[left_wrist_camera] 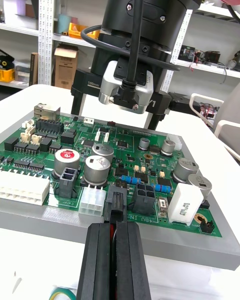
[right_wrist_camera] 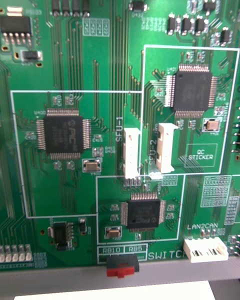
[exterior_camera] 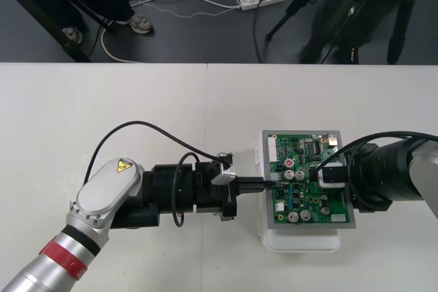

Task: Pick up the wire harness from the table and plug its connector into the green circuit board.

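The plug [left_wrist_camera: 116, 204], pinched at the tips of the left end effector [left_wrist_camera: 116, 227], sits in the green circuit board [left_wrist_camera: 125, 150] at its near edge. Can trace the harness wires [left_wrist_camera: 64, 294] only as a green-yellow sliver beside the closed fingers [left_wrist_camera: 97, 260], cut off at the edge, and a bit of red between them, otherwise buried beneath them.

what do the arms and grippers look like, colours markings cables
The left arm is a silver link with a red ring and a yellow triangle warning sticker, then a black cylindrical wrist with a black cable. The left gripper has black fingers behind a silver camera block. The right arm is black and cylindrical; the right gripper carries a silver camera with a black cable.
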`<control>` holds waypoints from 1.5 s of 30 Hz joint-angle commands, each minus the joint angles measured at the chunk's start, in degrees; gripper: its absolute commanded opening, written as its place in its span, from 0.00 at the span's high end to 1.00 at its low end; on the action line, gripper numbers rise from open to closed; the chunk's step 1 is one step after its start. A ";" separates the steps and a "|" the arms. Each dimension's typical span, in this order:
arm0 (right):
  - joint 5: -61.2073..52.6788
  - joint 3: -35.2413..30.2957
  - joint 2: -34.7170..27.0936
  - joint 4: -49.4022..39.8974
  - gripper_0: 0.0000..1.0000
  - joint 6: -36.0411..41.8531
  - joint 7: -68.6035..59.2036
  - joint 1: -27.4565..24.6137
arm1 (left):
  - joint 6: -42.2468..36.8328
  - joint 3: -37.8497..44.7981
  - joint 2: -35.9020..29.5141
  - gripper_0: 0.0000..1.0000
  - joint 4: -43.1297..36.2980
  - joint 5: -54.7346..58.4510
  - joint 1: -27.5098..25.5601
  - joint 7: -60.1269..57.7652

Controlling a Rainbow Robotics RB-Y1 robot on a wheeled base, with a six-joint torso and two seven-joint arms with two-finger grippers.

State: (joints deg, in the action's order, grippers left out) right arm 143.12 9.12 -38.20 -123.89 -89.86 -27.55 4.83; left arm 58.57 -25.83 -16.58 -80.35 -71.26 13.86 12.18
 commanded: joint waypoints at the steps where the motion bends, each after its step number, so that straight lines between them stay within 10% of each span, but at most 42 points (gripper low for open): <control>1: -0.91 1.34 1.28 -1.09 0.00 -0.14 2.94 1.32 | -1.88 -2.04 2.08 1.00 -3.15 1.38 -0.67 -3.83; 7: -0.83 1.34 1.37 -1.09 0.00 -0.14 2.94 1.32 | -1.88 -2.04 1.20 0.99 -3.15 1.47 -0.76 -4.18; 11: -0.74 1.34 1.28 -1.09 0.00 -0.14 2.94 1.32 | -1.88 -1.77 0.41 0.44 -3.15 1.82 -0.76 -4.18; 14: -0.56 1.34 1.28 -1.09 0.00 -0.14 2.94 1.32 | -1.97 -1.51 -0.21 0.35 -3.15 1.73 -0.76 -4.18; 30: -0.56 -0.86 -1.97 -1.09 0.00 -0.14 3.02 0.79 | -0.47 4.12 -4.95 0.29 -5.52 0.42 -3.13 -4.62; 45: -26.40 -19.84 -13.66 -1.09 0.00 -0.14 4.96 -5.19 | 10.87 16.16 -12.78 0.29 -9.65 0.33 -4.63 -7.52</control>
State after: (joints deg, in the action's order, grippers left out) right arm 120.55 -4.76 -48.28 -123.90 -89.86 -24.36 1.66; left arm 61.08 -14.71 -26.80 -87.75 -70.65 10.26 9.56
